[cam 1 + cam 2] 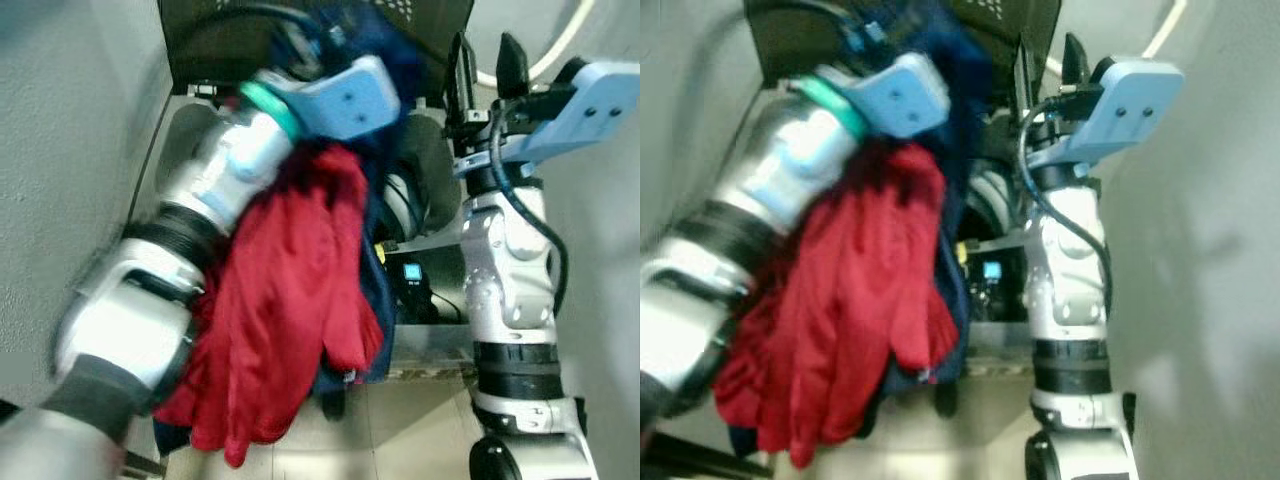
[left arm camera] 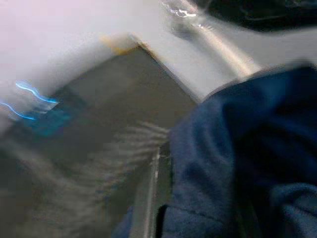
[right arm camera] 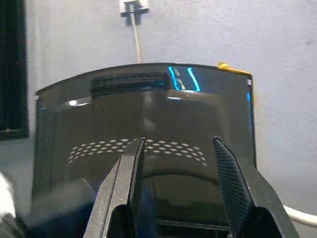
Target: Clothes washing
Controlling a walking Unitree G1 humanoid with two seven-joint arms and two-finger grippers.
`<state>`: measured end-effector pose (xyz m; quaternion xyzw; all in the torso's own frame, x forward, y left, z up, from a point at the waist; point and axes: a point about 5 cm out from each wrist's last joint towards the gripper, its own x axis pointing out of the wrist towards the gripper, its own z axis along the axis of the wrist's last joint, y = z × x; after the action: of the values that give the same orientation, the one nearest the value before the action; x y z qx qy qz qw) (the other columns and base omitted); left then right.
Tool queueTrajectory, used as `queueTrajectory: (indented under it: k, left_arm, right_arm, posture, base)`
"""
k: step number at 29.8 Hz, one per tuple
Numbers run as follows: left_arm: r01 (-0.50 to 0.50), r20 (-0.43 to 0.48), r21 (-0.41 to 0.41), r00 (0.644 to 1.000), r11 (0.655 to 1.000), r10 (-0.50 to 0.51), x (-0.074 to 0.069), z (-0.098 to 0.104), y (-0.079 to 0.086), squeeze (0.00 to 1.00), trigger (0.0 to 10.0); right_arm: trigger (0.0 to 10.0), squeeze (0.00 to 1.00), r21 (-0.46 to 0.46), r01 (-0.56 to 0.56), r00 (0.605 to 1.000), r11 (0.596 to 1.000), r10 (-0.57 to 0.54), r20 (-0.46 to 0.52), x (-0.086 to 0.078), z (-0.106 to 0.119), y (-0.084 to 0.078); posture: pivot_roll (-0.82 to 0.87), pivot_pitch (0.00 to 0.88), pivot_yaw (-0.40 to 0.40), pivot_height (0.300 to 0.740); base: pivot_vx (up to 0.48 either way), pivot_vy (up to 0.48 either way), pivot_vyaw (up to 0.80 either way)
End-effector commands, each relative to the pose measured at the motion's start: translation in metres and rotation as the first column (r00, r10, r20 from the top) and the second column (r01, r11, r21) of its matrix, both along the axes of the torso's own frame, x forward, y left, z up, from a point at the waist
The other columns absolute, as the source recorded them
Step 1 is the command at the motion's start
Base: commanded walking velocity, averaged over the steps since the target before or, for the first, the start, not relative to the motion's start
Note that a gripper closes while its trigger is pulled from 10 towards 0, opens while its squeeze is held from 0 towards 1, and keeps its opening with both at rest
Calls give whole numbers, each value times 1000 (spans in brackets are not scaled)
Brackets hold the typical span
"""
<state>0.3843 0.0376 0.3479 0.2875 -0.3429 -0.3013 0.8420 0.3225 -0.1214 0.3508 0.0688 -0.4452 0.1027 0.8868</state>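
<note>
Clothes, red over navy, hung beneath the left arm; its claw was buried (state untellable). Right claw, spread and empty, faced the washer lid beyond.

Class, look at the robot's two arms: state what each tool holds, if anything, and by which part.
The right tool is open and holds nothing. The left arm carries red and dark blue clothes, but where its tool holds them cannot be told.

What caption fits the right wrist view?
Right gripper, fingers open, faces the washer's raised dark lid.
</note>
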Motion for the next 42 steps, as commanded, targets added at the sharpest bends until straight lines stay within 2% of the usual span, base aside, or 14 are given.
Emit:
queueTrajectory:
  k: [1,8,11,12,14,15,24,28,29,30,31,32,35,42]
  left_arm:
    - [123,-312,-47,941,991,-132,9,-33,8,0,10000]
    - [76,-339,-86,935,993,-101,13,-42,22,0,10000]
    - [-15,-375,-150,926,989,-43,20,-44,42,0,10000]
    - [-12,-377,-168,925,986,-53,19,-42,48,122,10000]
    - [6,-385,-180,920,984,-76,17,-40,52,122,10000]
    - [7,-380,-187,921,982,-79,16,-38,56,1000,10000]
    - [-12,-278,-219,959,976,-51,-5,-25,81,1000,10000]
    - [6,-205,-230,977,973,-54,-23,-17,90,1000,10000]
    - [9,-161,-204,986,979,-43,-35,-14,94,1000,10000]
    - [10,-144,-174,989,985,-36,-46,-15,97,820,10000]
    - [10,-144,-174,989,985,-36,-46,-15,97,820,10000]
    - [-2,-124,-138,992,990,-15,-56,-17,101,0,10000]
    - [-21,-98,-64,995,998,15,-82,-22,106,0,10000]
    - [-70,-140,-19,988,997,67,-115,-38,113,0,10000]
  right_arm:
    - [10000,0,3,11,1000,1000,-11,9,-3,0,-4]
    - [10000,0,4,0,1000,1000,0,-2,-3,-2,-3]
    - [10000,0,5,-13,1000,1000,14,-11,-3,-4,0]
    - [10000,0,6,-18,1000,1000,18,-11,-3,-3,1]
    - [10000,0,6,-20,1000,1000,20,-11,-3,-3,2]
    - [10000,0,6,-22,1000,1000,22,-12,-3,-3,2]
    - [10000,0,3,-38,999,999,38,-18,-1,-4,4]
    - [10000,0,-1,-47,999,999,46,-21,-1,-5,5]
    - [10000,0,-4,-51,998,999,51,-24,0,-6,6]
    - [10000,0,-6,-55,998,998,54,-28,0,-7,6]
    - [10000,0,-6,-55,998,998,54,-28,0,-7,6]
    - [10000,0,-7,-59,998,998,59,-31,1,-8,7]
    - [10000,0,-15,-81,996,997,80,-45,3,-12,10]
    - [10000,0,-50,-145,987,988,141,-83,7,-21,19]
  posture:
    - [-24,188,14,740]
    - [1,191,4,740]
    - [13,186,-3,740]
    - [17,184,-5,740]
    - [17,184,-5,740]
    - [27,179,-8,740]
    - [48,172,-15,740]
    - [54,171,-17,740]
    - [66,166,-19,740]
    - [76,164,-24,740]
    - [76,164,-24,740]
    - [80,163,-25,740]
    - [111,156,-37,740]
    - [147,147,-59,740]
  base:
    - [0,0,0]
    - [0,0,0]
    - [0,0,0]
    - [0,0,0]
    - [0,0,0]
    - [0,0,0]
    - [0,0,0]
    - [0,0,0]
    - [0,0,0]
    - [0,0,0]
    - [0,0,0]
    - [0,0,0]
    - [0,0,0]
    - [0,0,0]
